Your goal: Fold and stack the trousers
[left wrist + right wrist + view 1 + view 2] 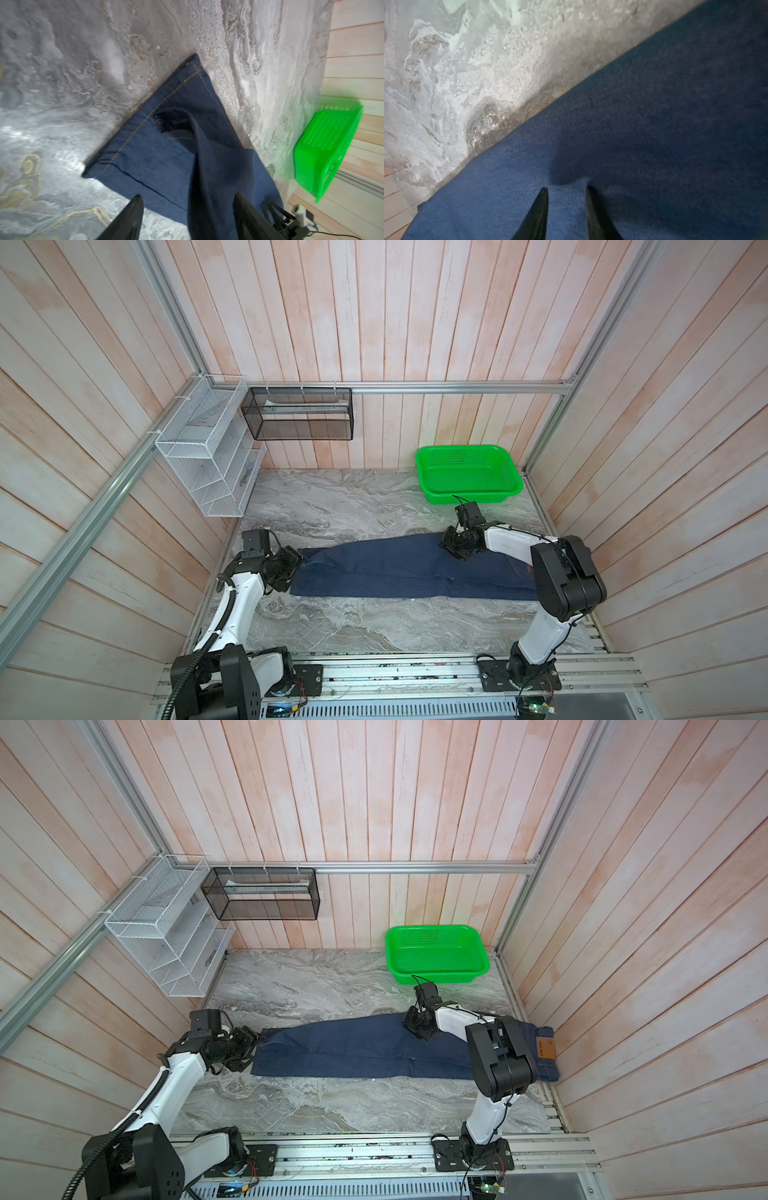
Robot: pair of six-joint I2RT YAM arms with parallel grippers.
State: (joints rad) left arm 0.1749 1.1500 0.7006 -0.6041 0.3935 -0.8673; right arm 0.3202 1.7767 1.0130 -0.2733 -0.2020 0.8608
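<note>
well, the jeans (pixel 395 568) lie flat along the table (pixel 332 626), doubled leg on leg, hems to the left and the waist with its patch (pixel 545 1048) close to the right wall. the left gripper (pixel 188 196) sits at the hem end, jaws wide apart and clamping nothing, though a ridge of denim stands up between them. the right gripper (pixel 566 189) is down on the upper leg, with a pucker of cloth filling the narrow gap between its fingers; whether it pinches that cloth i cannot tell.

the main risk is snagging: if either arm lifts away with cloth caught on a finger, it would likely drag the top leg off the lower one and undo the fold. the two legs lie slightly askew, so a crosswise fold made from here could come out ragged. the waist lies partly under the right arm near the table's edge, and a tug that way might pull it over. the basket (pixel 467 448) is well apart.
</note>
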